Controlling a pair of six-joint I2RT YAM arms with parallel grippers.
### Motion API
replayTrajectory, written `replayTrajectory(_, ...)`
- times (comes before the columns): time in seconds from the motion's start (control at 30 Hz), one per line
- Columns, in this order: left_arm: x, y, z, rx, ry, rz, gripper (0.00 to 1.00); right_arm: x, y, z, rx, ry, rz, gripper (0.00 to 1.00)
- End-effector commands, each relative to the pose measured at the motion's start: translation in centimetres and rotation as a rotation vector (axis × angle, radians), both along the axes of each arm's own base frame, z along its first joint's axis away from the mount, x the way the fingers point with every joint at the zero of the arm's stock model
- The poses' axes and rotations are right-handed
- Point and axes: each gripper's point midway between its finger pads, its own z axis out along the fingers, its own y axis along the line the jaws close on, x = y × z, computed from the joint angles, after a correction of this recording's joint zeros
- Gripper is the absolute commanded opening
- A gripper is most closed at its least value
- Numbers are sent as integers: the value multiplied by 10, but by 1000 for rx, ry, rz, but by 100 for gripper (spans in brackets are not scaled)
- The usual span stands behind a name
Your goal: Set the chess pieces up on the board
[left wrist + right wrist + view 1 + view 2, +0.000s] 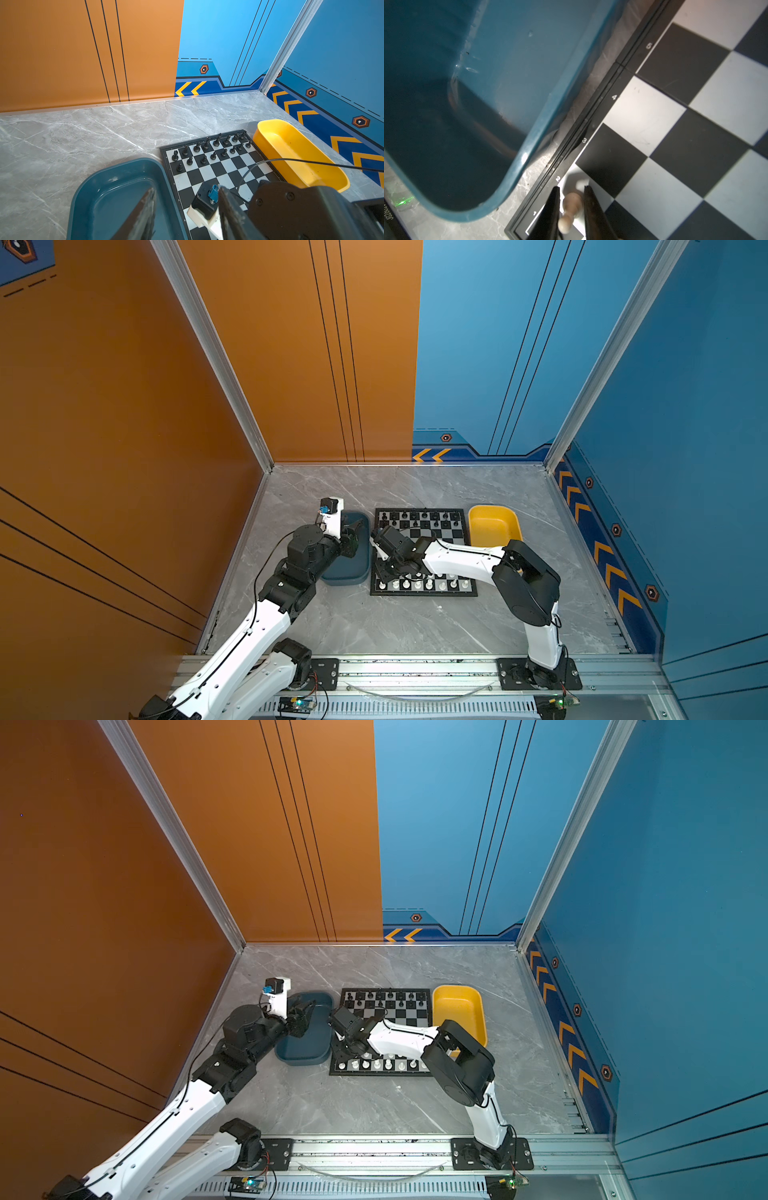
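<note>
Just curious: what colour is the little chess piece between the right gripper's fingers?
Creamy white: the pawn shows best in the right wrist view.

One board [218, 172], teal tray [108, 193], yellow tray [291, 149]; apparently sixteen black pieces [206, 143]; whites [429, 583] half-hidden.

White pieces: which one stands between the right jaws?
The white pawn on the row-2 square at the board edge beside the teal tray; the other white pieces in view stand clear.

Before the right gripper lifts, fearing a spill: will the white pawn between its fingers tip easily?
Likely light: the white pawn is smaller than its square. It may tip if the right gripper brushes it, being tall on a narrow round base.
</note>
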Motion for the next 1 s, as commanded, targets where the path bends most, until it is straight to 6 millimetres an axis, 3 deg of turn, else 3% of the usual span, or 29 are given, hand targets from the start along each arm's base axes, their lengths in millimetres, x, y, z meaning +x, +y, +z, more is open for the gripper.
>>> replayTrajectory(0.0, -2, 2, 9, 11, -23, 11, 50, 0, -5, 15, -4, -40, 1, 25)
replayTrajectory(0.33, -3, 2, 11, 12, -30, 13, 51, 9, -4, 44, 31, -88, -11, 28)
replayTrajectory(0.53, -5, 4, 16, 16, -41, 17, 51, 18, -5, 86, 74, -158, -26, 29)
replayTrajectory(0.67, -7, 7, 20, 28, -53, 29, 51, 27, -17, 120, 85, -233, -48, 32)
replayTrajectory(0.83, -13, 12, 29, 44, -81, 57, 58, 38, -58, 185, 77, -425, -99, 38)
replayTrajectory(0.97, -12, 28, 31, 85, -90, 144, 67, 45, -116, 232, 52, -584, -199, 50)
